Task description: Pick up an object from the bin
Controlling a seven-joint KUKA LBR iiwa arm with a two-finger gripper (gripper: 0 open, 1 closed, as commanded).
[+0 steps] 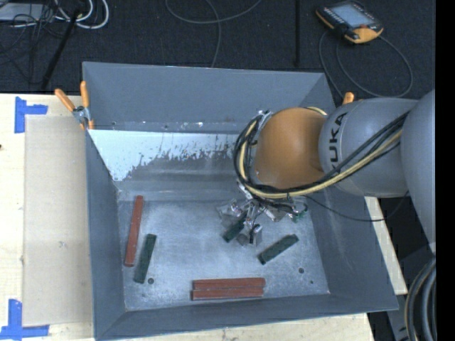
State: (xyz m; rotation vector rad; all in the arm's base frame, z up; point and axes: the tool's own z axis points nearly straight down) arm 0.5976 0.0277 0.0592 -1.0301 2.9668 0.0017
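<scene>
Tool [245, 227] is low in the grey bin [206, 105], right of centre, against a short dark green block [232, 234] — its opening cannot be told. A second green block [277, 249] lies just right. A red-brown bar [227, 288] lies nearer. At the left, well apart — a red-brown stick [134, 229] and a green stick [145, 258].

The grey metal bin [199, 105] is being viewed from above by a single camera, which is being tilted somewhat from the near side toward the far wall, so that wall's inner face is being shown broadly. The whole bin floor is being taken in from a moderate height, and the grey robot arm [377, 151] is being seen entering from the right.
</scene>
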